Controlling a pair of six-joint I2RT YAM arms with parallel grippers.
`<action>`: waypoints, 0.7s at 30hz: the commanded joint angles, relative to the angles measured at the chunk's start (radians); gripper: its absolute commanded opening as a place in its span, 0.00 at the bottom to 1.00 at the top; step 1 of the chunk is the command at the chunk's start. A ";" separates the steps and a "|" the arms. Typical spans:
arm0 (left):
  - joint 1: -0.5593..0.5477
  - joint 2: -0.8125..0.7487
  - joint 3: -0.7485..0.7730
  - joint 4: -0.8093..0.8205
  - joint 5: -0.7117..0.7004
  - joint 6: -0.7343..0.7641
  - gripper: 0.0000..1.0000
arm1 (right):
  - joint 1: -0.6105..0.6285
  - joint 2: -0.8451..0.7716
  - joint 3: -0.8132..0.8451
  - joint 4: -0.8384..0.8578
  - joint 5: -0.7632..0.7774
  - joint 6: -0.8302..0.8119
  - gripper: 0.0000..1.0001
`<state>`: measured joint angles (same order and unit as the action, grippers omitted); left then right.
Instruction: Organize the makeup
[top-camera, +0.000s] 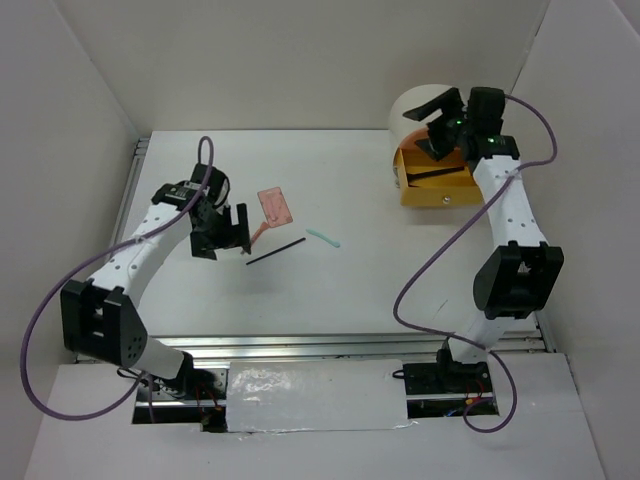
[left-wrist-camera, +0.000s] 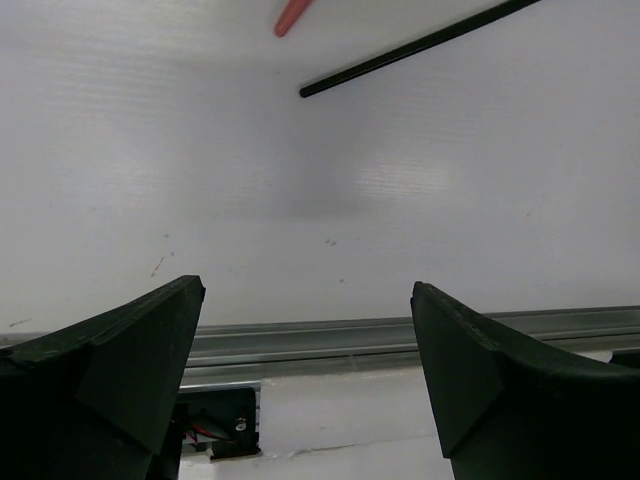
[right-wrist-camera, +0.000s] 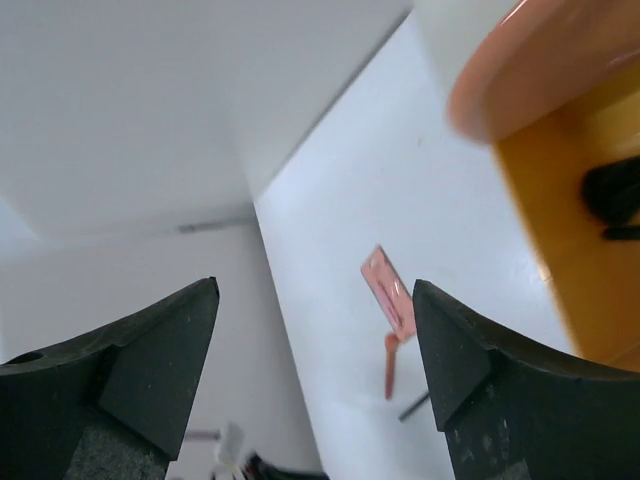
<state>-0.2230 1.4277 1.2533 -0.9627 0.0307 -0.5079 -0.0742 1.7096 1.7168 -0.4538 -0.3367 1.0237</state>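
The makeup lies mid-table: a flat pink palette (top-camera: 275, 207), a red-handled brush (top-camera: 258, 232) just below it, a thin black pencil (top-camera: 275, 251) and a mint-green stick (top-camera: 323, 238). My left gripper (top-camera: 225, 235) hovers just left of the brush, open and empty; its wrist view shows the black pencil (left-wrist-camera: 420, 45) and the brush's red tip (left-wrist-camera: 292, 15) ahead of the open left gripper (left-wrist-camera: 308, 300). My right gripper (top-camera: 440, 125) hangs open over the drawer unit. From the right gripper (right-wrist-camera: 315, 290) the palette (right-wrist-camera: 390, 290) and red brush (right-wrist-camera: 392, 365) show far off.
The round cream drawer unit (top-camera: 415, 105) stands at the back right with its yellow drawer (top-camera: 435, 190) pulled out, black sticks (top-camera: 430, 177) lying in it. The right wrist view shows the yellow drawer (right-wrist-camera: 560, 260) and a peach front (right-wrist-camera: 540, 60). A metal rail (left-wrist-camera: 400, 335) edges the table.
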 joint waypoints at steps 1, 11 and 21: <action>-0.035 0.095 0.096 0.030 -0.026 -0.012 0.98 | 0.123 -0.079 -0.026 -0.080 -0.024 -0.138 0.85; -0.061 0.437 0.274 0.131 -0.117 0.034 0.85 | 0.295 -0.361 -0.541 0.150 -0.261 -0.114 0.80; -0.061 0.677 0.416 0.162 -0.158 0.069 0.69 | 0.335 -0.493 -0.611 0.037 -0.239 -0.261 0.77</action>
<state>-0.2787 2.0865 1.6279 -0.8131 -0.1062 -0.4633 0.2539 1.2720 1.0634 -0.3992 -0.5625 0.8402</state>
